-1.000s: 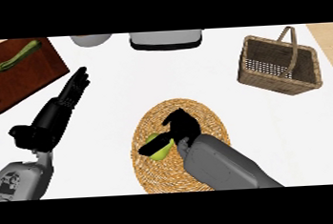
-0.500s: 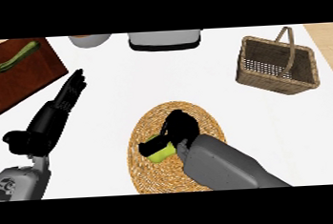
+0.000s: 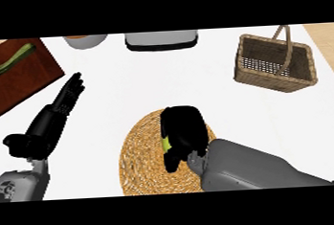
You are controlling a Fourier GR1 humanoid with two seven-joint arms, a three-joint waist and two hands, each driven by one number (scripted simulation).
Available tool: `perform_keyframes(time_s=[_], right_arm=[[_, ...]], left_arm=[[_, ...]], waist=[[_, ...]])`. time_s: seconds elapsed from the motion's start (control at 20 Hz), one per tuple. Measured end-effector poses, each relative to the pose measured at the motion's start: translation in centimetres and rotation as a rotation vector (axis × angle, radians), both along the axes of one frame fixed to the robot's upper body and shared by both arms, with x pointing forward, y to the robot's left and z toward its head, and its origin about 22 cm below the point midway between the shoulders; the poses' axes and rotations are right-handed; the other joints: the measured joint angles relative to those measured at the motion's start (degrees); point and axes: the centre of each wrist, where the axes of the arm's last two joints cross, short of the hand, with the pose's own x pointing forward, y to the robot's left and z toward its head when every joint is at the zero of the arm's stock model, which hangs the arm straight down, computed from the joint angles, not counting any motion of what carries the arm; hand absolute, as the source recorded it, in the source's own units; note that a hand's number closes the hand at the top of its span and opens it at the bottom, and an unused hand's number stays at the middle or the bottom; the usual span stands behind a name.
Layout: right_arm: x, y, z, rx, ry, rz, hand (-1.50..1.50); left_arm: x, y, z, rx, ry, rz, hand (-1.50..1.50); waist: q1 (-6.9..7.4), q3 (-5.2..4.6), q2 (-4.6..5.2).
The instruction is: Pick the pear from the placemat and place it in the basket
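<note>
A round woven placemat [image 3: 140, 156] lies on the white counter at the lower middle. My right hand [image 3: 184, 132] rests over it with fingers and thumb curled round the green pear [image 3: 166, 143], of which only a small sliver shows at the hand's left side. The brown wicker basket [image 3: 276, 77] with its tall handle stands at the upper right, well apart from the hand. My left hand [image 3: 53, 118] stays open at the left, fingers straight and pointing up, holding nothing.
A dark wooden board [image 3: 13, 86] at the upper left carries a green vegetable [image 3: 10, 61]. A grey bowl [image 3: 86, 40] and a grey appliance [image 3: 161, 40] stand along the far edge.
My right hand has closed further over the pear, hiding most of it, and the view has shifted slightly. The left hand holds the same open pose.
</note>
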Motion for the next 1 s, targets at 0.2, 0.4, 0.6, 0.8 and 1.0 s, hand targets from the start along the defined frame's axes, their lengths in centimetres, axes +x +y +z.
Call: perform_keyframes(time_s=[0.2, 0.4, 0.6, 0.8, 1.0], right_arm=[[-1.8, -0.8, 3.1, 0.117, -0.071, 0.035, 1.5], [-3.7, -1.4, 6.0, 0.297, -0.156, 0.055, 1.5], [-5.1, -2.3, 9.8, 0.48, -0.315, 0.054, 1.5], [-7.0, -3.4, 13.6, 0.609, -0.45, 0.039, 1.5], [-8.0, -4.8, 16.3, 0.682, -0.53, -0.007, 1.5]], left_arm=[[0.3, 0.3, 0.3, 0.0, -0.003, 0.005, 0.0], [0.0, 0.2, 0.0, -0.004, 0.002, 0.008, 0.0], [-0.2, 0.6, 0.3, -0.002, 0.0, 0.016, 0.0], [-0.4, 0.6, 0.6, -0.009, -0.001, 0.015, 0.0], [-0.2, 0.9, 1.0, -0.002, 0.0, 0.014, 0.0]], waist=[[-0.16, 0.04, 0.12], [-0.49, 0.08, 0.0], [-0.74, 0.09, -0.15], [-0.74, 0.05, -0.26], [-0.65, 0.02, -0.15]])
